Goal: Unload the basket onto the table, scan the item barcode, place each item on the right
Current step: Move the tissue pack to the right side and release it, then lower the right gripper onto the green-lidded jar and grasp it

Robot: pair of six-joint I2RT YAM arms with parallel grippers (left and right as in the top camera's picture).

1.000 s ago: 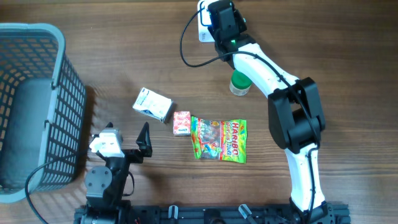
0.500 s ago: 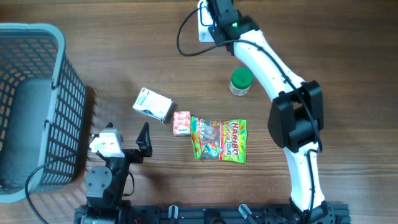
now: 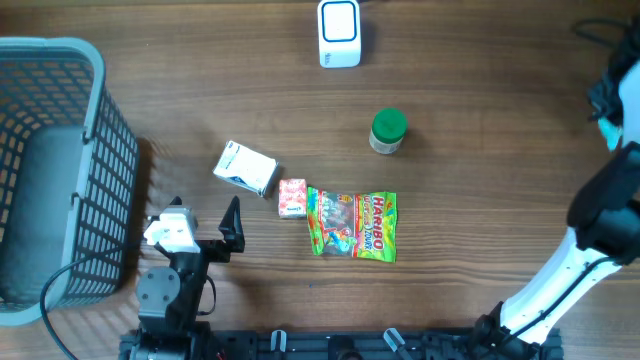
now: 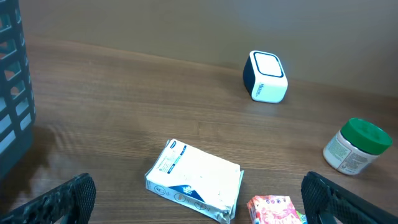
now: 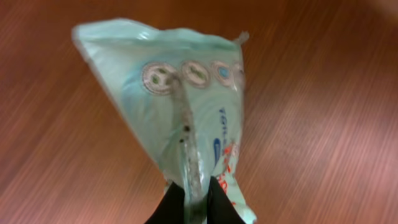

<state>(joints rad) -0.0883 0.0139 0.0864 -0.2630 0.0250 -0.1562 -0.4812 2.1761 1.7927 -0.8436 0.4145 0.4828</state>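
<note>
Ideally, with the right gripper (image 5: pixel 191 196) pinching the pouch (image 5: pixel 180 106) by one edge, well apart from the scanner (image 3: pixel 339 33), it should bring the barcode side squarely to the scanner's window, flat and steady, while the left gripper (image 3: pixel 200 225) idles spread.

Your right claw (image 5: pixel 189 200) shows only two dark fingertips cropped by the bottom edge, the pale green packet (image 5: pixel 180 106) pinched above them has print too blurred to read, overhead the right arm (image 3: pixel 612 205) exits the frame, and ahead of your left claw (image 4: pixel 200 198) the pink box (image 4: pixel 272 210) is cropped.
</note>
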